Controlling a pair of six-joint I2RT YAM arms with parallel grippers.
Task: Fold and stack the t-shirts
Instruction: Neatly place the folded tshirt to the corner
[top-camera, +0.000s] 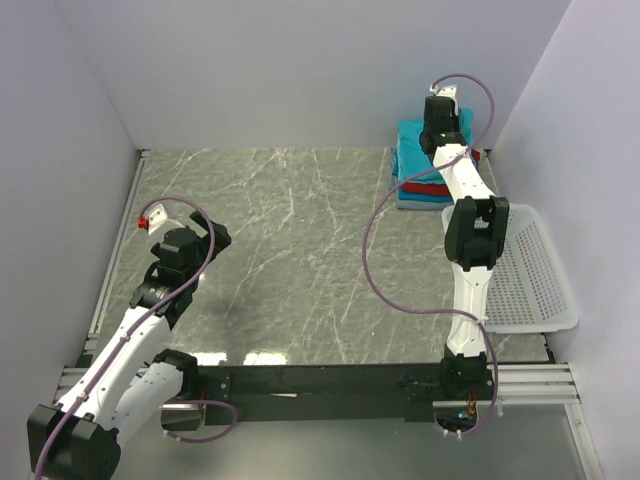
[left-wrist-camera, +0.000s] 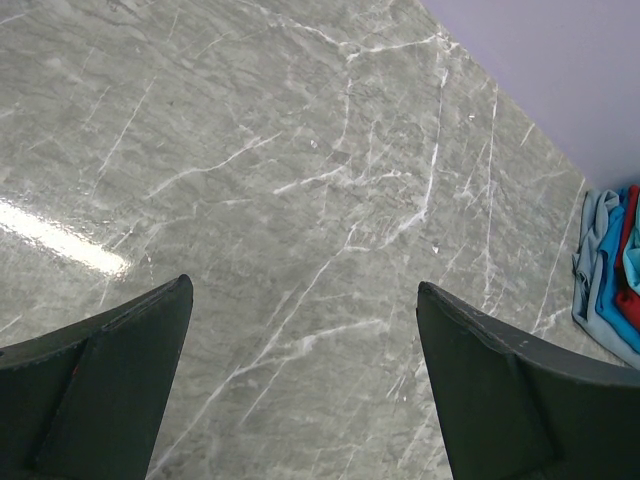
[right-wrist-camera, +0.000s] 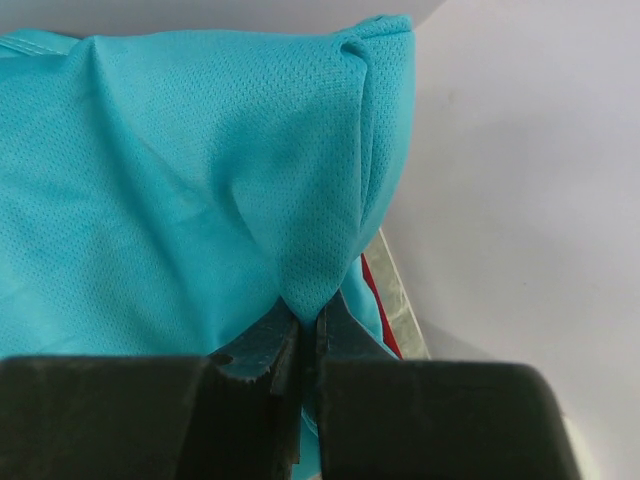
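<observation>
From above, the right gripper (top-camera: 437, 140) is stretched out over a stack of folded t-shirts (top-camera: 412, 165) in the far right corner of the grey marble-patterned table (top-camera: 300, 250). The stack lies directly under the gripper, with teal cloth on top, a red t-shirt (top-camera: 425, 188) below it and a pale grey-blue layer at the bottom. A white plastic lattice basket (top-camera: 530, 270) lies nearer the arm's base than the gripper, just beside the stack and on the arm's right side. The left gripper (top-camera: 195, 242) hangs over bare table, well apart from the stack. In the left wrist view, the two dark fingers (left-wrist-camera: 110, 370) stand wide apart with nothing between them and only marbled table beneath. The stack shows far ahead and to the gripper's right, at the foot of the wall. In the right wrist view, the jaws are closed tight. They pinch a pulled-up fold of the teal mesh t-shirt (right-wrist-camera: 200, 180) right at the fingertips, and the rest of that shirt spreads ahead and to the left. A sliver of the red shirt peeks out just right of the fingertips, under the teal.
</observation>
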